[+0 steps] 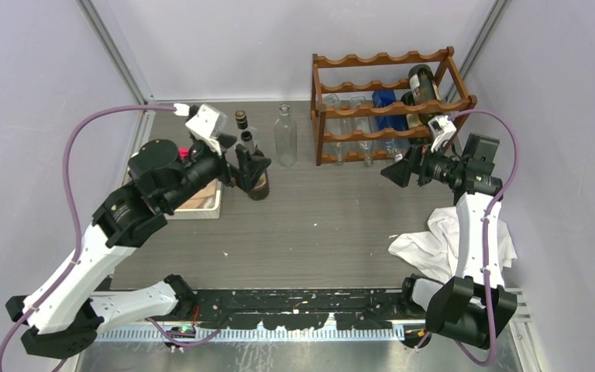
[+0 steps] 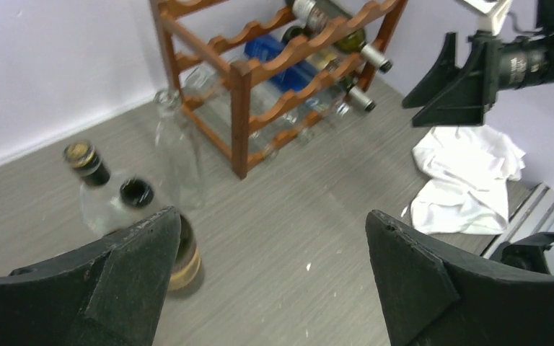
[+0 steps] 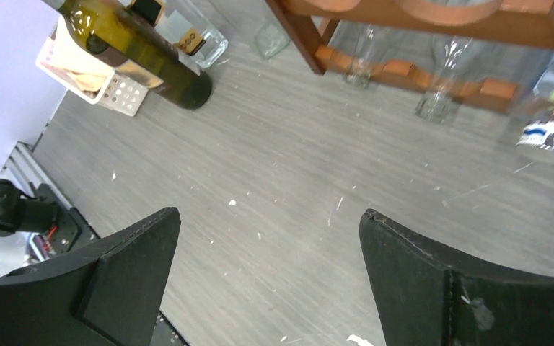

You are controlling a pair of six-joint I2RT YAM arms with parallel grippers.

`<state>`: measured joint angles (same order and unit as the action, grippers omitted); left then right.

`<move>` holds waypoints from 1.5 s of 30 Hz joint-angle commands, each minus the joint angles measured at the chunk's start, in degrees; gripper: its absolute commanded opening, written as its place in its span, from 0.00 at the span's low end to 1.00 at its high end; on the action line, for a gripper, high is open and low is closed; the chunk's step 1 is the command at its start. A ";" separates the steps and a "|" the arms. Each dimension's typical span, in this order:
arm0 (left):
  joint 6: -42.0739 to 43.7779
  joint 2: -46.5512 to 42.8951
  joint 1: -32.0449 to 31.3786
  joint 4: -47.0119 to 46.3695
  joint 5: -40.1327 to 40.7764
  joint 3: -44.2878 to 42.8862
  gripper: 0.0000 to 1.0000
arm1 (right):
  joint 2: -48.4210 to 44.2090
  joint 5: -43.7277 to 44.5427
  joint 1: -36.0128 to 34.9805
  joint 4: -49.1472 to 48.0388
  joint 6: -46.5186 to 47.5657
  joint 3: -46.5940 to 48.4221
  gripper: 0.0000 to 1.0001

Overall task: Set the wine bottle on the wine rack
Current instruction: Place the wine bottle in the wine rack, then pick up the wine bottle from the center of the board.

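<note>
Top external | left gripper (image 1: pixel 252 164), right gripper (image 1: pixel 400 172) both stood wide, empty | dark wine bottle (image 1: pixel 258 184): likely heavy, slick, breakable glass | mid-body looked the surest hold

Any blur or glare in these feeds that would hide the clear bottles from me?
Top external: even light, sharp, the standing clear bottle reads fine. Left wrist: soft focus up close, that bottle nearly melts into the table. Right wrist: dark wine bottle crisp, clear bottles in the wine rack smeared.
</note>
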<state>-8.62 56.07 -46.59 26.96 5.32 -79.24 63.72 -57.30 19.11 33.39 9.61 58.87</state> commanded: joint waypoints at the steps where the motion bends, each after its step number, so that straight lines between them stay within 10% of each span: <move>1: -4.48 -2.75 0.22 10.23 8.54 -0.56 0.97 | -1.70 -0.61 -0.75 1.92 0.83 0.69 1.00; 13: -3.18 13.99 0.58 11.98 28.25 -1.97 0.87 | -2.19 3.12 -2.56 3.88 1.47 1.07 1.00; 34: -8.28 27.64 11.92 3.53 17.94 -5.50 0.64 | -1.55 3.77 -4.16 4.31 2.08 1.07 1.00; 38: -9.73 27.26 12.39 2.52 15.03 -4.81 0.47 | -1.20 3.69 -4.32 4.47 2.24 1.07 1.00; 41: -10.71 26.63 12.50 2.54 13.82 -4.34 0.05 | -0.92 3.56 -4.51 4.82 2.55 1.20 1.00; 45: -13.80 22.65 12.49 4.10 8.77 -3.49 0.00 | -0.02 2.42 -5.11 5.90 3.40 1.58 1.00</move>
<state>-18.17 83.83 -34.37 32.88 20.23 -82.17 63.37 -53.45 14.76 39.11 11.57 58.37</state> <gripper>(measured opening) 0.346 0.996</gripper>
